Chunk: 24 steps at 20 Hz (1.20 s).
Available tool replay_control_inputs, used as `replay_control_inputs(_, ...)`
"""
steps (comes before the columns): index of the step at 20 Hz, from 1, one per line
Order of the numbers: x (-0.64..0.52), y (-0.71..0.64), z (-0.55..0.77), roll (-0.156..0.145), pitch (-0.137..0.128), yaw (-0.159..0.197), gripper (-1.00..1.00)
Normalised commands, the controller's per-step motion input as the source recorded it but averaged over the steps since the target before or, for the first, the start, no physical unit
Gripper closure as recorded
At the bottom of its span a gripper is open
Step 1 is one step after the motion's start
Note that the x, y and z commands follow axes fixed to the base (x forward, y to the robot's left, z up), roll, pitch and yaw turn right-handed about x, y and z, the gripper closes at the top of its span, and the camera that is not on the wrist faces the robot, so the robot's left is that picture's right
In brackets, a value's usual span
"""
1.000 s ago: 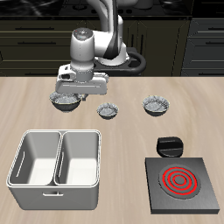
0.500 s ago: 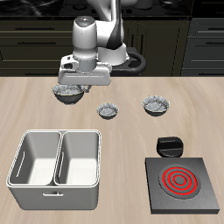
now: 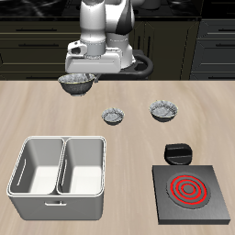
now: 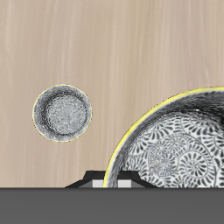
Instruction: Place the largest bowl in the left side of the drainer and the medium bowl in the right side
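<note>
Three round grey metallic bowls are in sight, and the widest of them, the largest bowl (image 3: 75,84) with its speckled shiny inside, hangs in the air above the back of the wooden desk (image 3: 138,128), clear of the surface. The gripper (image 3: 79,77) of the white robot arm (image 3: 103,27) is clamped on this bowl's rim, and in the wrist view the same bowl (image 4: 179,144) fills much of the picture just beside the fingertips (image 4: 96,180), its patterned interior ringed by a bright edge. The medium bowl (image 3: 163,112), a mid-sized grey metallic bowl with a pale rim, sits upright on the desk well apart from the lifted one. The smallest grey metallic bowl (image 3: 112,117) stands near it, between it and the spot under the gripper; one small bowl (image 4: 62,112) also shows alone on the wood grain in the wrist view. The drainer (image 3: 59,193), a light grey-white rectangular tub with rounded corners and a centre wall, rests near the desk's front edge, and both of its deep compartments hold nothing. Beside it along the front edge lies a black square hotplate with red rings (image 3: 189,193), and a small black rounded object (image 3: 177,152) sits just behind that hotplate.
</note>
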Motion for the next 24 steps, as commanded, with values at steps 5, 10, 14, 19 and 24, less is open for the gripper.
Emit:
replay_control_inputs(5,-0.02,0.07,0.43,-0.010,-0.053,0.014,1.00)
replay_control_inputs(10,0.09,0.01,0.43,-0.011,-0.020,-0.007,1.00)
replay_control_inputs(14,0.10,-0.04,0.30,-0.019,-0.019,-0.022,1.00)
replay_control_inputs(19,0.09,0.04,0.31,-0.012,-0.037,0.003,1.00)
replay_control_inputs(24,0.18,0.06,0.08,-0.012,0.005,0.015,1.00)
